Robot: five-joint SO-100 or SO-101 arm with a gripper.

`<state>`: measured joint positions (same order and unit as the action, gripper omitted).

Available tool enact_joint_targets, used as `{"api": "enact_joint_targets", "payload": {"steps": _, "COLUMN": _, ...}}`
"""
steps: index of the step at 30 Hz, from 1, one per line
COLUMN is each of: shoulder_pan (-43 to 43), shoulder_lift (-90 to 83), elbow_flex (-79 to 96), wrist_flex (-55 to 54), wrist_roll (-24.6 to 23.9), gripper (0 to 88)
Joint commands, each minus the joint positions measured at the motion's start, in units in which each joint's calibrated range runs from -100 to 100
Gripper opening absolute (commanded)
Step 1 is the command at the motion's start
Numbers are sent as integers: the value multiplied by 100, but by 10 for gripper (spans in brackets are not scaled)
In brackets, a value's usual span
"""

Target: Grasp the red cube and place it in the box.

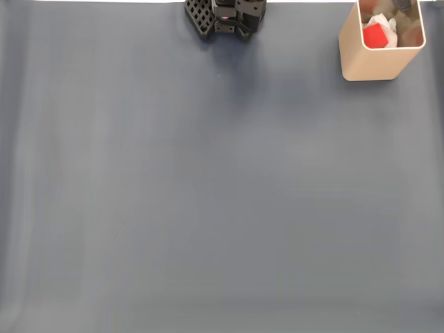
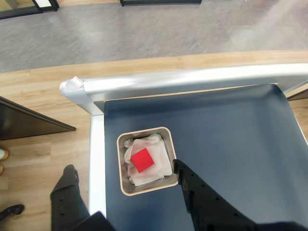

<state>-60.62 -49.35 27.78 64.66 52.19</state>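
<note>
Red cube [image 2: 143, 160] inside box [image 2: 123, 185], far right corner of worktop [image 1: 208, 208].
Cube rests on white crumpled lining; fingers [image 2: 67, 185] spread apart above, released; worktop's dark surface lies open leftward and near.

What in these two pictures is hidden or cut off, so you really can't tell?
- Fixed view: the arm is cut off by the top edge, leaving just its black base.
- Fixed view: the box loses its far rim to the top edge.
- Wrist view: the tool has its fingers cut by the bottom edge.
- Wrist view: the box floor is hidden under white crumpled material beneath the red cube.
</note>
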Motion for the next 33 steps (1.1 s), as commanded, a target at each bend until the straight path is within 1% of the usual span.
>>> {"api": "enact_joint_targets", "payload": {"steps": 1, "shoulder_pan": -26, "shoulder_lift": -114, "elbow_flex": 39, "wrist_flex": -176, "wrist_roll": 10, "gripper": 478}}
{"api": "enact_joint_targets", "payload": {"steps": 15, "shoulder_pan": 2, "shoulder_lift": -244, "elbow_flex": 258, "wrist_flex": -373, "wrist_roll": -59, "gripper": 478}}
{"api": "enact_joint_targets", "payload": {"steps": 19, "shoulder_pan": 9, "shoulder_lift": -253, "elbow_flex": 267, "wrist_flex": -406, "wrist_roll": -137, "gripper": 447}}
{"api": "enact_joint_targets", "payload": {"steps": 21, "shoulder_pan": 45, "shoulder_lift": -253, "elbow_flex": 294, "wrist_flex": -488, "wrist_roll": -161, "gripper": 414}}
{"api": "enact_joint_targets", "payload": {"steps": 27, "shoulder_pan": 265, "shoulder_lift": -296, "elbow_flex": 303, "wrist_flex": -520, "wrist_roll": -181, "gripper": 241}}
{"api": "enact_joint_targets", "payload": {"steps": 33, "shoulder_pan": 676, "shoulder_lift": -331, "elbow_flex": 303, "wrist_flex": -520, "wrist_roll": -176, "gripper": 105}}
